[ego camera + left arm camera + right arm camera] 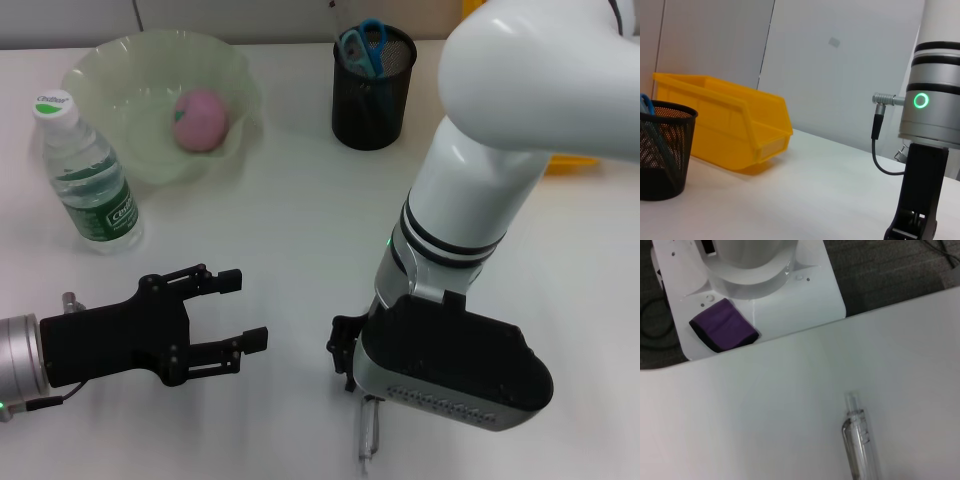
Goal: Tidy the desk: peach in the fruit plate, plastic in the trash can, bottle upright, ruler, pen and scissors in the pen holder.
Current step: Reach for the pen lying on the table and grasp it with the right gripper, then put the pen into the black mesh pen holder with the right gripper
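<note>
A pink peach (203,119) lies in the pale green fruit plate (110,70) at the back left. Beside the plate a clear bottle (88,175) with a green label stands upright. Blue-handled scissors (364,46) stick out of the black mesh pen holder (373,95), which the left wrist view also shows (662,150). A clear pen (368,436) (860,445) lies flat on the white table at the front edge, just under my right gripper (347,358). My left gripper (243,310) hovers open and empty at the front left. Ruler and plastic are out of view.
A yellow bin (725,127) sits at the back right, mostly hidden behind my right arm (480,190) in the head view (572,163). The robot's white base with a purple pad (722,332) lies beyond the table's front edge.
</note>
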`<state>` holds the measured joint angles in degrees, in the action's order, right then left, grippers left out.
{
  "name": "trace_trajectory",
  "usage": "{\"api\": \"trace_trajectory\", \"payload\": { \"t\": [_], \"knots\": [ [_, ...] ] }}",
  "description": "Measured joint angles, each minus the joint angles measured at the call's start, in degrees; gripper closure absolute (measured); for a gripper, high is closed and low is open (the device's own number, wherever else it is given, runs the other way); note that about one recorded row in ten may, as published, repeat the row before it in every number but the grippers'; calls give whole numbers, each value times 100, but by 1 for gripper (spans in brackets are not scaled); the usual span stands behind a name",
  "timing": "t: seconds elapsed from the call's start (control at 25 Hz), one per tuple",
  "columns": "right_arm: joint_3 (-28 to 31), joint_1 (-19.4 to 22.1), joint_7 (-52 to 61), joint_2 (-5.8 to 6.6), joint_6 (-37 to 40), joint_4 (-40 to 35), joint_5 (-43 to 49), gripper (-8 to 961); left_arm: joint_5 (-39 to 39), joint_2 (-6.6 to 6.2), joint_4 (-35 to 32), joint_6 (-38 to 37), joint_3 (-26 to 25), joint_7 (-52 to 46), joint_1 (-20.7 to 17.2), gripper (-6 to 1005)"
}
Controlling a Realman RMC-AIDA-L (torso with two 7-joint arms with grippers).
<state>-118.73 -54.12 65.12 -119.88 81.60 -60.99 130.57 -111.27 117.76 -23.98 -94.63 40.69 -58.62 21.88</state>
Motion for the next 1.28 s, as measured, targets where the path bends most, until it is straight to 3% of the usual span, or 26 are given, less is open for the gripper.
{"api": "trace_trajectory", "payload": {
  "t": [0.4,0.88,1.04,1.28],
  "knots": [
    [-94,-11,36,0,-40,10,35,687,0,-12,6,-40,-12,0,0,198],
    [-41,28,55,0,-32,-31,39,774,35,-27,-22,-118,-18,-6,-58,199],
    [201,67,106,0,142,-158,40,836,40,-27,-27,-131,-18,-9,-62,199],
    [1053,134,278,13,804,-428,39,836,62,-40,-37,-219,-32,-15,-62,198]
  ]
}}
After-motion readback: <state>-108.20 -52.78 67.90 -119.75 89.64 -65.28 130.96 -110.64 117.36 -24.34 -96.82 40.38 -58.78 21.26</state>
